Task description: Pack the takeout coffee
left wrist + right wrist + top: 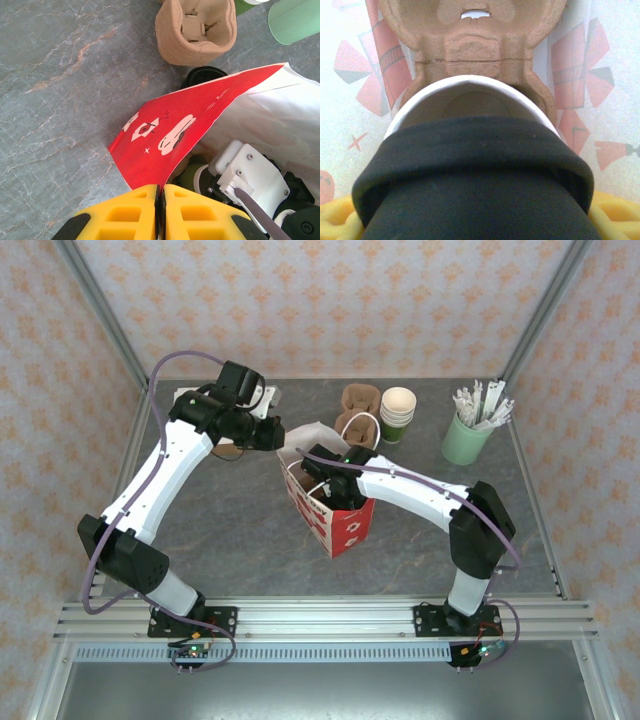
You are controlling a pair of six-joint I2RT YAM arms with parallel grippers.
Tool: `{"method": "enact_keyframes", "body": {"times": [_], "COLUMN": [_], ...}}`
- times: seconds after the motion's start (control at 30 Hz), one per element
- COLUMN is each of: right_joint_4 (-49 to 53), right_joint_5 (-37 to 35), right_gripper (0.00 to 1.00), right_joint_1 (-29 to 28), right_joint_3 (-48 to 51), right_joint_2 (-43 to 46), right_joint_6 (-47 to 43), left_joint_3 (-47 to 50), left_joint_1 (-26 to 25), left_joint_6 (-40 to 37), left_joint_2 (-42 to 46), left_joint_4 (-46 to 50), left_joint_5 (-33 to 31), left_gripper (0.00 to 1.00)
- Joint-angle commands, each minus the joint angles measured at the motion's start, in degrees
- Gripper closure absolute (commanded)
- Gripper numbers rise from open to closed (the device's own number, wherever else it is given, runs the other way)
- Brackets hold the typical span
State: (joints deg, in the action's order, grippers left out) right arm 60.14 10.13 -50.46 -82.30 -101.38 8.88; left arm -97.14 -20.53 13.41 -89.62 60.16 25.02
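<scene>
The red and white paper bag stands in the middle of the table. My left gripper is shut on the bag's red top edge, which is pinched between its yellow fingers. My right gripper reaches down into the bag. It is shut on the takeout coffee, a dark cup with a pale rim at its far end. Just beyond the cup, a brown pulp cup carrier lies inside the bag. In the left wrist view, a bit of the green cup shows inside the bag.
A second brown pulp carrier sits behind the bag, with a round black thing between it and the bag. A stack of lidless green cups and a pale green holder of white sticks stand at the back right.
</scene>
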Motion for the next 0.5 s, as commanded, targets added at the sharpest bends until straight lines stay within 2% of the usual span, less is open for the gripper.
{"method": "enact_keyframes", "body": {"times": [0.0,0.47], "right_joint_4": [4.6,5.8], "right_joint_5": [-1.2,-0.7], "right_gripper": [0.29,0.29], "right_joint_1": [0.3,0.3], "right_joint_3": [4.9,5.8], "right_joint_2": [-5.1,-10.1], "right_joint_6": [-1.4,-2.8], "left_joint_3": [-1.4,-1.7], "left_joint_1": [-0.3,-0.5], "left_joint_6": [-0.3,-0.4], "left_joint_2": [-0.2,-0.4], "left_joint_4": [1.2,1.4], "left_joint_5": [-1.2,-1.3], "left_gripper": [0.88,0.88]}}
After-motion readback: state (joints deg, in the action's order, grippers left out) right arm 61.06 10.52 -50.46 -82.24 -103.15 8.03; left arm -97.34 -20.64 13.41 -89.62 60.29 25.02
